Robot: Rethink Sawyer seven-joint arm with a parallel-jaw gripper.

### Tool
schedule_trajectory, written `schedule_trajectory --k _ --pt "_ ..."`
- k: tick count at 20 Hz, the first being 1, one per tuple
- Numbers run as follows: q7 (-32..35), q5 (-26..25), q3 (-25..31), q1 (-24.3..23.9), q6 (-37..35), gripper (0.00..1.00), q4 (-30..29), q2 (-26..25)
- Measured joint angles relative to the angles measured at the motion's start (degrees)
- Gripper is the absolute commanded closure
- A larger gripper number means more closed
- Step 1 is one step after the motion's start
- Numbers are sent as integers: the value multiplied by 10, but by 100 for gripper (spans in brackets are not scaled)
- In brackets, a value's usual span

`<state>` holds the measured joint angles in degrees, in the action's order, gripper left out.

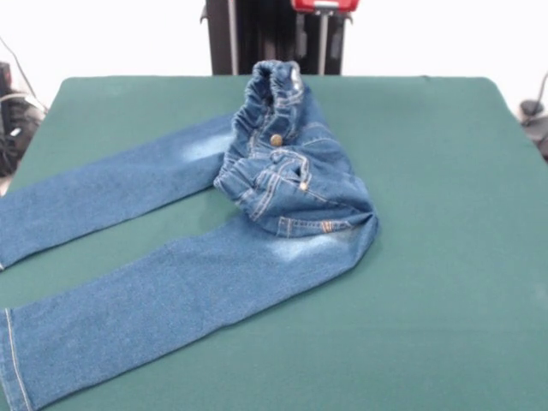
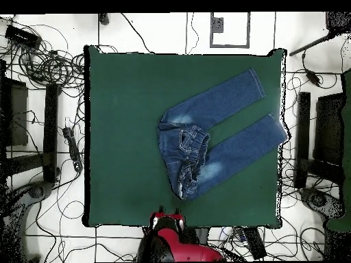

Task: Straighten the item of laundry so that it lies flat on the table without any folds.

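Overhead view: arm [image 2: 171, 240] drawn back at tabletop [image 2: 116, 137] edge; pincer open. Jeans [image 2: 206, 133] lie just beyond it, waistband folded over legs.

Bare green table [image 2: 123, 137] open on the side of the jeans [image 2: 206, 144] away from the legs; bunched waistband heap [image 1: 282, 154] rising as the only obstacle; legs lying low.
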<state>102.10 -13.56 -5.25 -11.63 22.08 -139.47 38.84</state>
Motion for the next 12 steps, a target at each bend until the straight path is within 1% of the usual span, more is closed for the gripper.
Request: schedule_trajectory --k 5,7,8,10,11,12 --pt "0 0 8 -33 -66 0 -20 52" --pt "0 4 19 -58 -128 0 -19 90" --pt "0 8 24 -70 -170 0 -17 112" --pt "0 13 29 -84 -222 0 -10 136" --pt "0 19 34 -100 -288 0 3 162" --pt "0 20 36 -105 -310 0 9 170"
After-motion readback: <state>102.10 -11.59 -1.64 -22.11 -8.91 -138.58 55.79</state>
